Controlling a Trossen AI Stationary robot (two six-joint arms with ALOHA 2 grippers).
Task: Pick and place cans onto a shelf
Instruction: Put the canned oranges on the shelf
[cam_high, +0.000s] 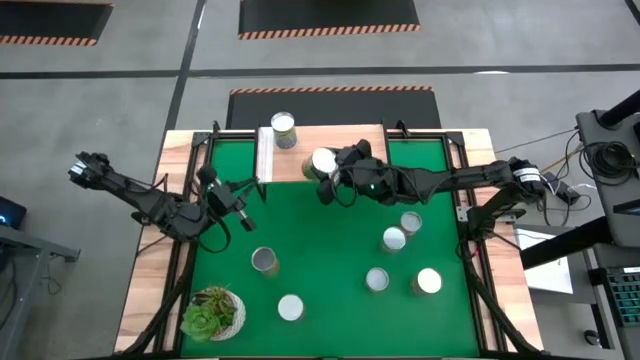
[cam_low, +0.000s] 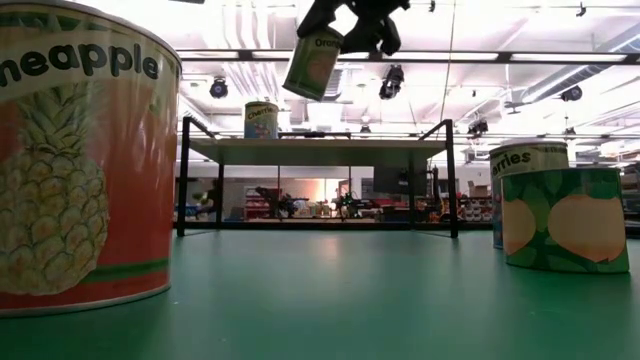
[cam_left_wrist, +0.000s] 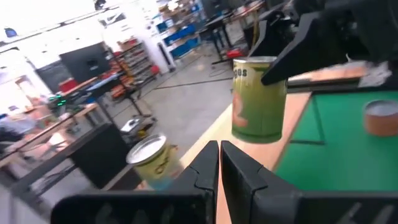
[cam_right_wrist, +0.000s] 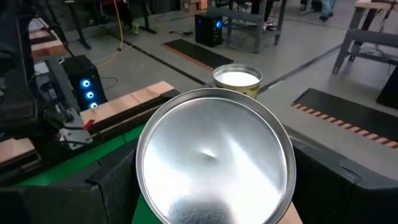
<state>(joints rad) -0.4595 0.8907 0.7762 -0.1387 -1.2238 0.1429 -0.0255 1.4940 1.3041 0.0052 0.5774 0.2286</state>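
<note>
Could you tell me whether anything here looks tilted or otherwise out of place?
Only the can held by the right gripper: it hangs tilted above the shelf. One can already stands upright on the shelf.

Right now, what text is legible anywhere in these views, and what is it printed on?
"neapple", cut off at the picture's edge: big can, low view.
"rries", partly hidden: can on the right.
"Cherries", small, probably: can on the shelf.
Label of the can held by the right gripper: "Oran", the rest blurred.
</note>
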